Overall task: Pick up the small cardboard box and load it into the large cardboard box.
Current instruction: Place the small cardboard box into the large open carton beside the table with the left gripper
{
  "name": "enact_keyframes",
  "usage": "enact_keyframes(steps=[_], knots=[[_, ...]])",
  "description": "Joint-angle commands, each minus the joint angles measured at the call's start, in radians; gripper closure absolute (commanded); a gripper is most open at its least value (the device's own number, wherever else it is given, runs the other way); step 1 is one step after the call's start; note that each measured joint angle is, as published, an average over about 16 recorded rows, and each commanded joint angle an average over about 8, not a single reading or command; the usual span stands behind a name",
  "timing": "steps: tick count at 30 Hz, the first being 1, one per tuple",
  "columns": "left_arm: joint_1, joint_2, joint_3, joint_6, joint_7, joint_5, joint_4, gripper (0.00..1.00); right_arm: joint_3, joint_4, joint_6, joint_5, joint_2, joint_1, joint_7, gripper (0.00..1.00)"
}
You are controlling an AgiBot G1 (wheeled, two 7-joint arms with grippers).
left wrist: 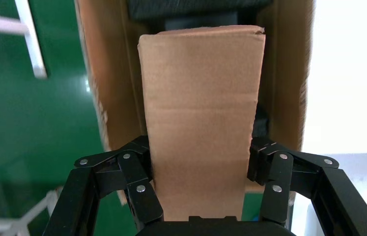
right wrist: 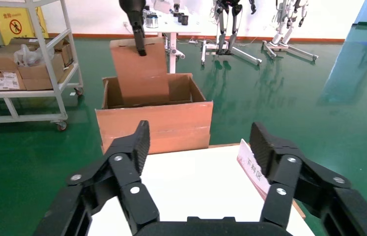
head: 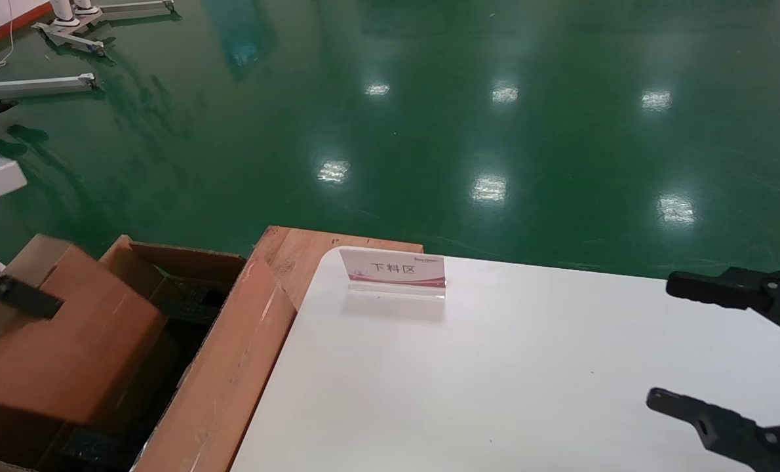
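Note:
My left gripper point(left wrist: 200, 158) is shut on the small cardboard box point(left wrist: 201, 103), a plain orange-brown carton. It holds the box tilted above the open mouth of the large cardboard box point(left wrist: 108, 88). In the head view the small box point(head: 69, 341) hangs at the far left over the large box point(head: 233, 367), with one left finger point(head: 26, 298) across its top. My right gripper point(head: 665, 341) is open and empty over the white table's right side. The right wrist view shows its jaws point(right wrist: 200, 142) wide apart, with the large box point(right wrist: 154, 123) and small box point(right wrist: 139, 73) beyond.
A white table point(head: 495, 380) carries a small pink-and-white sign point(head: 393, 269) near its far edge. A reddish wooden board point(head: 298, 252) lies between table and large box. A shelving cart point(right wrist: 24, 64) and metal stands point(right wrist: 230, 49) are on the green floor behind.

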Motion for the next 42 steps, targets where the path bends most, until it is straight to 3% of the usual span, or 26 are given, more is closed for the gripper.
enact_keyframes(steps=[1, 9, 16, 32, 42], knots=[[0.004, 0.011, 0.043, -0.001, 0.020, -0.019, 0.028, 1.00, 0.000, 0.000, 0.000, 0.000, 0.000, 0.000, 0.000, 0.00], [0.060, 0.056, 0.199, -0.008, 0.138, -0.155, 0.158, 1.00, -0.001, 0.000, 0.000, 0.000, 0.000, 0.000, 0.000, 0.00], [0.161, 0.102, 0.265, -0.021, 0.244, -0.268, 0.294, 1.00, -0.001, 0.000, 0.000, 0.001, 0.000, 0.000, -0.001, 0.00], [0.484, 0.205, 0.223, -0.094, 0.420, -0.419, 0.662, 1.00, -0.002, 0.000, 0.001, 0.001, 0.001, 0.000, -0.001, 0.00], [0.635, 0.243, 0.194, -0.231, 0.479, -0.457, 0.822, 1.00, -0.003, 0.000, 0.001, 0.002, 0.001, 0.001, -0.001, 0.00]])
